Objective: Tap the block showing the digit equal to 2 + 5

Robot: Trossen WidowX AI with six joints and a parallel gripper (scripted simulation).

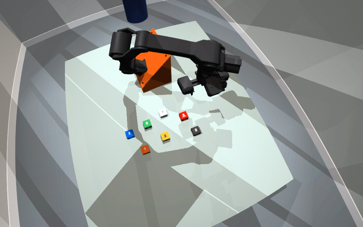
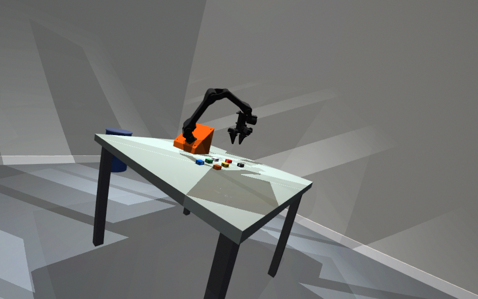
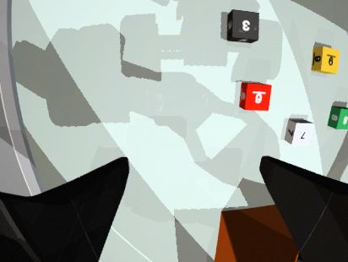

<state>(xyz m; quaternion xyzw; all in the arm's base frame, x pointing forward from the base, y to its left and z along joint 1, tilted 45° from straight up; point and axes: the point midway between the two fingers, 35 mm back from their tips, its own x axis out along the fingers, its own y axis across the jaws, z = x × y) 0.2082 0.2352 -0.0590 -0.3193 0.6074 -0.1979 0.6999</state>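
Note:
The white block with the digit 7 [image 1: 162, 112] [image 2: 215, 159] [image 3: 299, 131] sits on the table [image 1: 240, 160] [image 2: 140, 148] at the back of the group of blocks. My gripper [image 1: 201, 93] [image 2: 236, 142] [image 3: 195, 164] is open and empty. It hangs well above the table, behind and to the right of the white block, clear of every block. In the wrist view the white block lies to the right of the fingers, beyond the right fingertip.
Other blocks lie around it: red [image 1: 183, 115] [image 3: 256, 95], green 8 [image 1: 146, 123] [image 3: 338, 117], blue 2 [image 1: 129, 133], yellow [image 1: 165, 136] [image 3: 326, 59], black 3 [image 1: 195, 130] [image 3: 244, 25] and orange 1 [image 1: 145, 149]. The arm's orange base mount [image 1: 157, 69] [image 2: 197, 141] stands behind. A blue cylinder [image 1: 135, 10] stands beyond the table.

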